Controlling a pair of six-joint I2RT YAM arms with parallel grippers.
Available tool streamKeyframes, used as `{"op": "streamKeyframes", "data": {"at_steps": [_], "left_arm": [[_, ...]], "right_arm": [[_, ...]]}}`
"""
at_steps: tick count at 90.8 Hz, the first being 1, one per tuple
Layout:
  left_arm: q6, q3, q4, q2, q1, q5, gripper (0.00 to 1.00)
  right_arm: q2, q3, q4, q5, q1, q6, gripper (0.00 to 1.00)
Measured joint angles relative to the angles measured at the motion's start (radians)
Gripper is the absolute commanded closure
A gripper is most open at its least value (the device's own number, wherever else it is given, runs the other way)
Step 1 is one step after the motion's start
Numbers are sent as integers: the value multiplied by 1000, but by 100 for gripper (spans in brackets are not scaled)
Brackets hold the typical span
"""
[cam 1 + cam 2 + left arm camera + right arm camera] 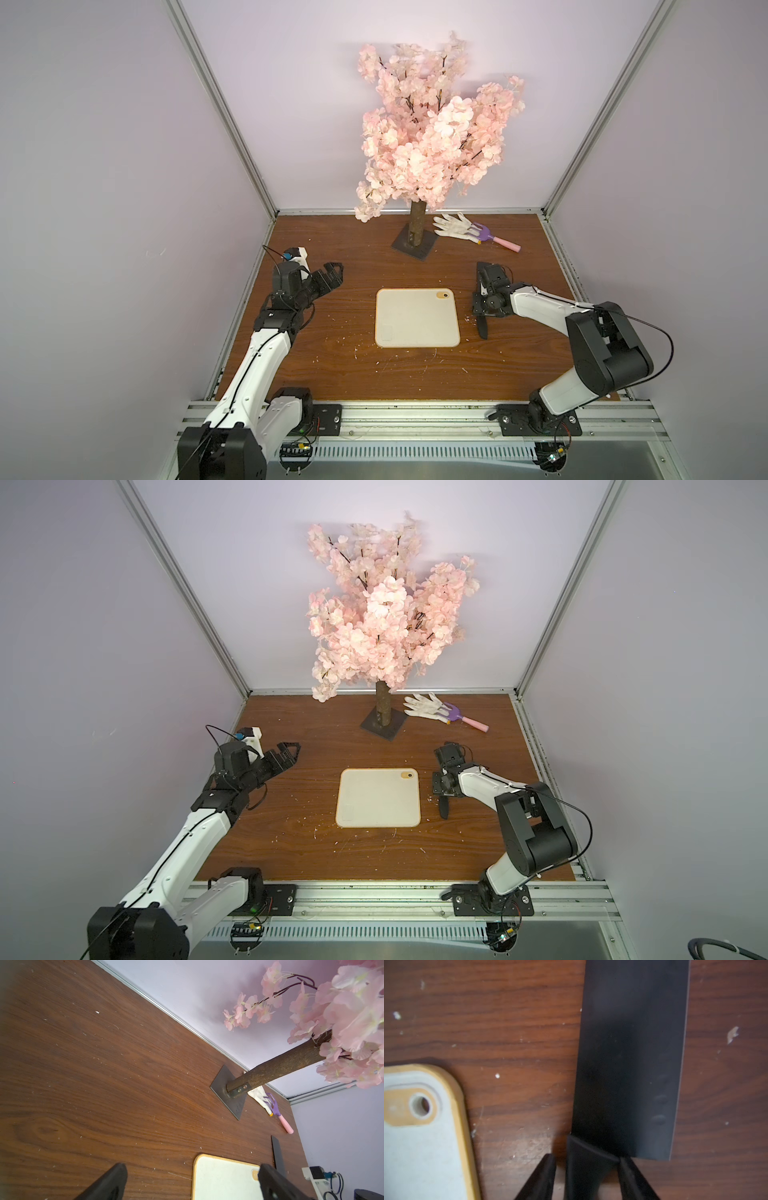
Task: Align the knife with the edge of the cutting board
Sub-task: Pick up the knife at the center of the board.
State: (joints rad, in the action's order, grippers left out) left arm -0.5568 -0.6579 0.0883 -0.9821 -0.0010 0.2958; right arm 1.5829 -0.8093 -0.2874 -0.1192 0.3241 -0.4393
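Straddling the handle of the all-black broad-bladed knife (629, 1064), we are holding our right pincer (586, 1159) partly open, gripping nothing yet, since the knife is lying apart from the cream-white rectangular cutting board (421, 1147), toward the right edge of the brown wooden worktop (508, 1022); left pincer (334, 274) open, empty.

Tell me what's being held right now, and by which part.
Nothing held yet. The right gripper straddles the handle of the all-black cleaver-style knife, just behind the blade, a gap beside one finger. The left gripper is open, empty.
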Motion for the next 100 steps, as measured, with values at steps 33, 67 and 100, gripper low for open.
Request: {"op": "streamKeyframes", "data": {"at_steps": [33, 67, 100], "left_arm": [[0, 0, 0, -11, 0, 1, 0], [0, 0, 0, -11, 0, 10, 0], [0, 0, 0, -13, 0, 15, 0]], "right_arm": [[-1, 2, -12, -30, 3, -45, 47], [-6, 2, -41, -47, 38, -75, 44], [21, -24, -41, -57, 57, -108, 46]]}}
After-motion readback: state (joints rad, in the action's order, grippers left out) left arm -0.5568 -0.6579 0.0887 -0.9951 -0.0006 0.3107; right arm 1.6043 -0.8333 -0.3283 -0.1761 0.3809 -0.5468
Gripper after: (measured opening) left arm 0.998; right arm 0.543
